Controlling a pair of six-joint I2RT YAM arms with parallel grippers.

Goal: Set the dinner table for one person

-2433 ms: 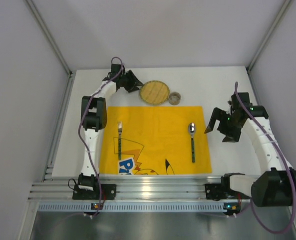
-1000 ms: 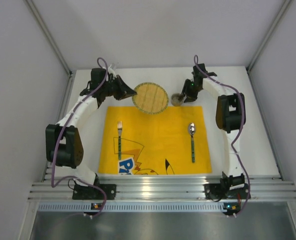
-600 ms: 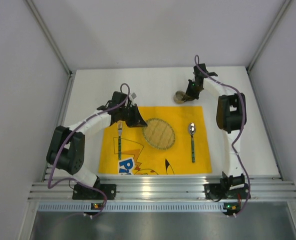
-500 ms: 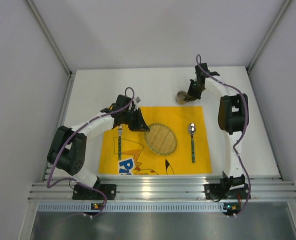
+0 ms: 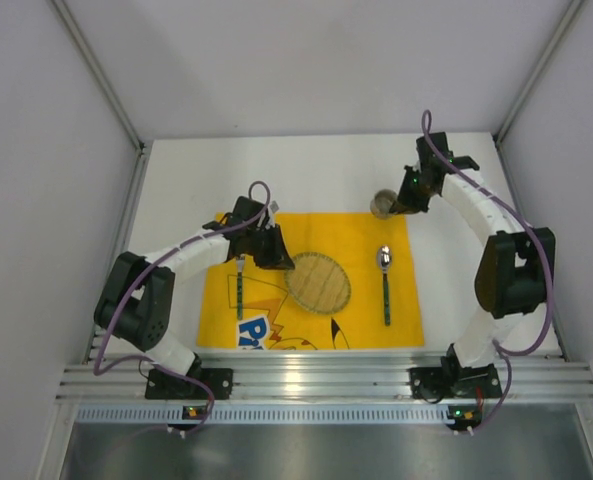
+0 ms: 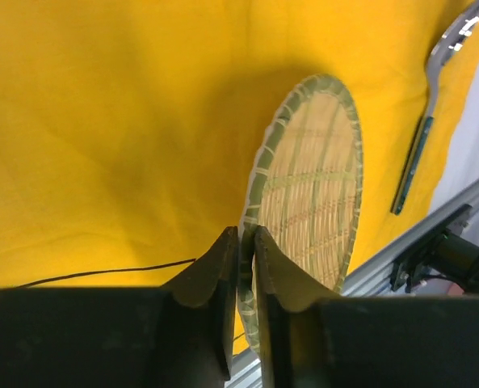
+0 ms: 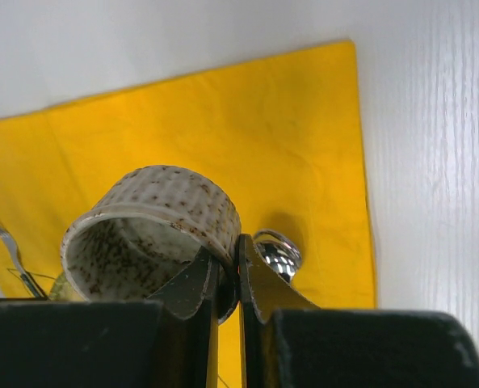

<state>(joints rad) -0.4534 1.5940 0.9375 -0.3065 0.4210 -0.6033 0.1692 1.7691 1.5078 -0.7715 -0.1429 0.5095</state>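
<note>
Left fingers (image 6: 215, 275) pinch the woven plate (image 5: 318, 282) by its rim. The plate spreads rightward from them over the middle of the yellow mat (image 5: 316, 232), between fork (image 5: 239, 277) and spoon (image 5: 385, 282), perhaps resting on it. Right fingers (image 7: 192, 284) pinch the cup (image 5: 383, 203) by its wall near the mat's far right corner, over the desk (image 5: 276, 170).

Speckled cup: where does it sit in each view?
Top external: speckled cup at the far edge of the yellow mat, towards its right corner.
Left wrist: not in it.
Right wrist: centre-left, tilted, its rim pinched in the jaws of the right gripper.
Shared landmark: the yellow mat, in all three views.
</note>
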